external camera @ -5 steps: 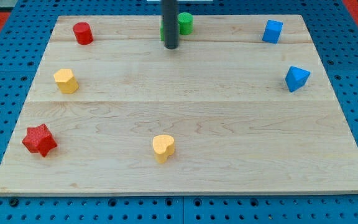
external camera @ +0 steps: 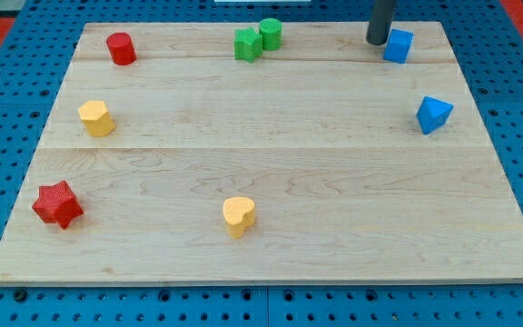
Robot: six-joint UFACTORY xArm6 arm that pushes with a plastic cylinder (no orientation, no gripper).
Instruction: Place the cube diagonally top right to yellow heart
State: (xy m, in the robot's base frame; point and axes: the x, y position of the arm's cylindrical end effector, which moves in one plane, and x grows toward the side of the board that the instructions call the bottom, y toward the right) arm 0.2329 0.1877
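The blue cube (external camera: 398, 45) sat at the board's top right, just right of my tip (external camera: 377, 42), seemingly touching it. The rod's upper part was cut off. The yellow heart (external camera: 238, 215) lay far below-left.

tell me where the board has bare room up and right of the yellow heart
The widest free patch is the wooden board's middle, bordered by the yellow heart block below, the blue triangular block at the view's right and the yellow rounded block at the left. It is crowded along the top edge: my tip sits just left of the blue cube.
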